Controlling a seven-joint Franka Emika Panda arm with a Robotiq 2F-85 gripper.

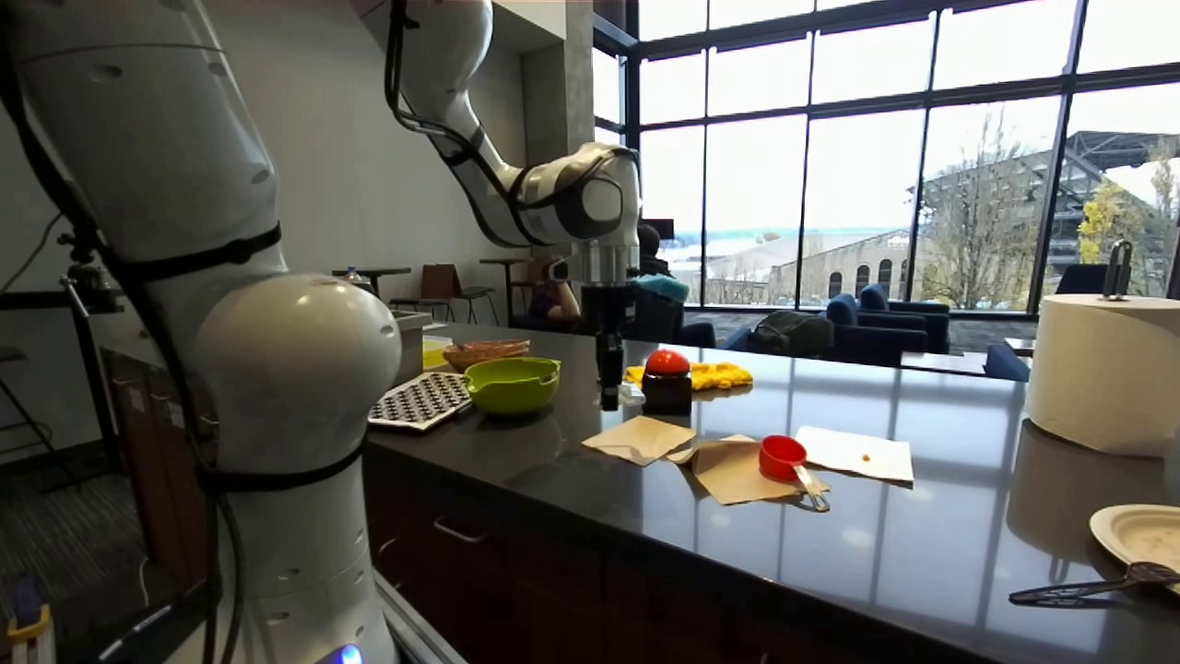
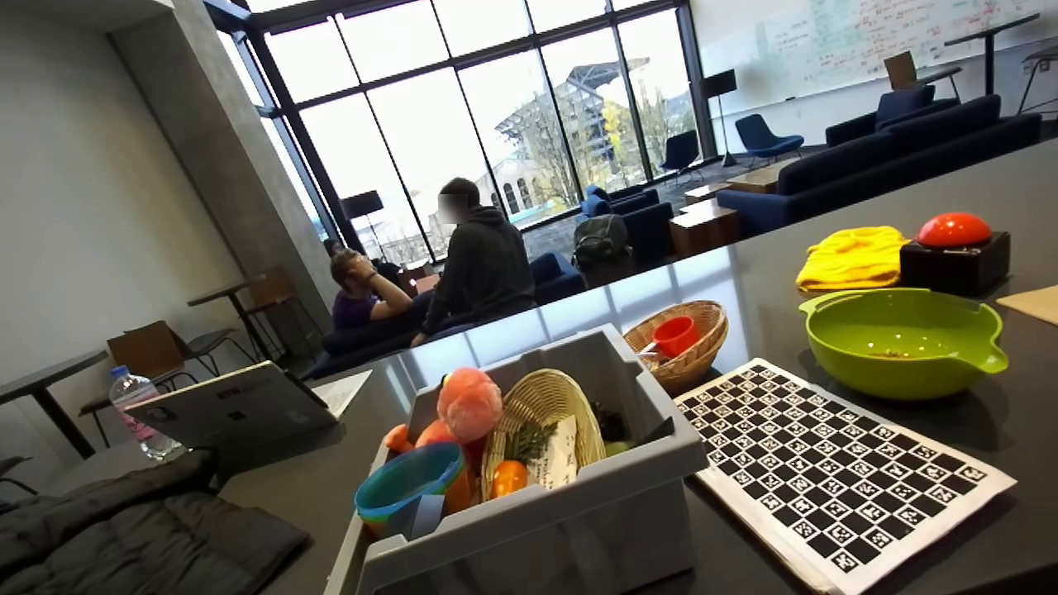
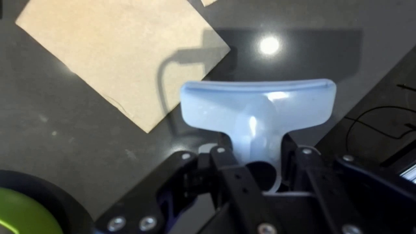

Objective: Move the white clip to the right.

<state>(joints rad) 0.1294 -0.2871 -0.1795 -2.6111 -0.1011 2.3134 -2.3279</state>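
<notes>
The white clip (image 3: 256, 107) fills the middle of the wrist view, its wide jaw pointing away from my gripper. My gripper (image 3: 256, 146) is shut on its narrow neck, with a dark finger on each side. In an exterior view my gripper (image 1: 609, 397) points down above the dark counter, and the pale clip (image 1: 631, 395) shows small beside the fingertips. Shadows fall on the counter and the tan sheet (image 3: 120, 55) in the wrist view. How high the clip hangs is hard to tell. Gripper and clip do not show in an exterior view from behind the grey bin (image 2: 529, 512).
A green bowl (image 1: 513, 389) stands beside the gripper. A black box with a red button (image 1: 667, 383) and a yellow cloth (image 1: 724, 375) are close behind. Tan sheets (image 1: 641, 439), a red measuring cup (image 1: 782, 458), a white paper sheet (image 1: 843, 452) and a paper towel roll (image 1: 1106, 373) lie farther along.
</notes>
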